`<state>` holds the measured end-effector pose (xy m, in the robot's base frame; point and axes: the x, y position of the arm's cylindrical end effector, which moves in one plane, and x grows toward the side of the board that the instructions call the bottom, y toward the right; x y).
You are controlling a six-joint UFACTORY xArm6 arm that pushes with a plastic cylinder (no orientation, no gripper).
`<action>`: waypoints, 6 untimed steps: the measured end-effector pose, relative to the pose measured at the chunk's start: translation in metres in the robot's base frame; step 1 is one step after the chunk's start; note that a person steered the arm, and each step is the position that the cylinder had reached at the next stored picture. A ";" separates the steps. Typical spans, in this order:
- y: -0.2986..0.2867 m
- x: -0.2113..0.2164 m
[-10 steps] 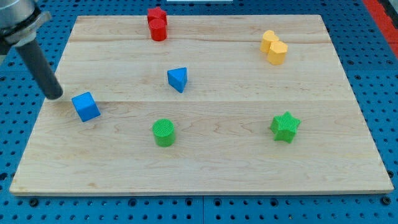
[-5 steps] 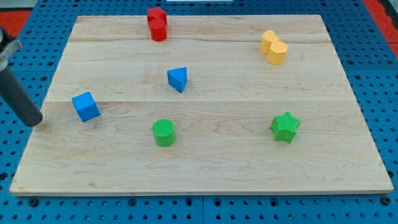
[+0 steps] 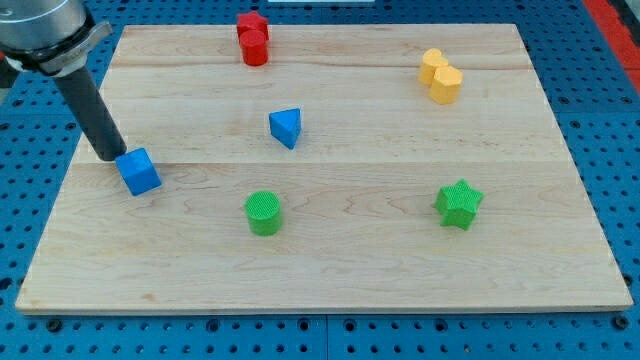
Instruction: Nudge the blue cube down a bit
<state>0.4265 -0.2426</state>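
tip: my tip (image 3: 108, 157) sat at the upper-left edge of the blue cube (image 3: 138, 171), touching or just shy of it
hand: none on this rig, only a bare rod, so nothing to spread or pinch
cube location: left side of the desk (image 3: 330, 250), well left of the blue wedge (image 3: 286, 127)
handling: looked light, rigid, likely to slide easily; an off-centre push would probably spin it
contact: push the top face squarely
containers: none visible

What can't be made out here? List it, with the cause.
- Contact between my tip and the blue cube: camera view, they sit too close to tell touching from apart.
- The arm above the rod: cut off by the view's top-left edge.
- The red block's shape: too small, partly stacked-looking.
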 end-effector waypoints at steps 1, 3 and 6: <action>-0.016 0.015; -0.046 0.041; 0.035 0.007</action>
